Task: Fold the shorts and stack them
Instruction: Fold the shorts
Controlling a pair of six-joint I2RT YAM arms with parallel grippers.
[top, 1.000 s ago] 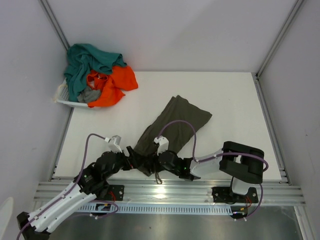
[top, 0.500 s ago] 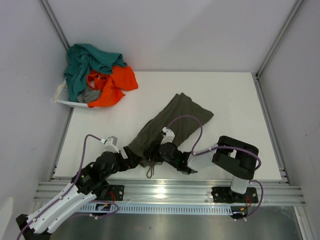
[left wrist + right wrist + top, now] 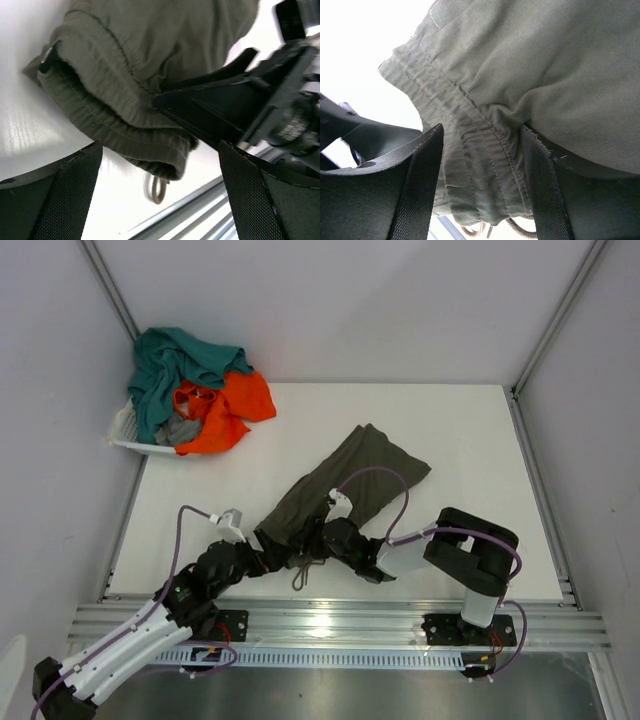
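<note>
Left claw gapes wide; right claw pinches the shorts

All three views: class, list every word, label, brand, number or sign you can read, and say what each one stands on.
Nothing can be read for certain in any view.
In the left wrist view, the right arm's black housing bears faint raised lettering, too blurred to read.
In the top view, the small sticker by the left arm's base is too small to read.
On the olive-green shorts, no print or label shows.
</note>
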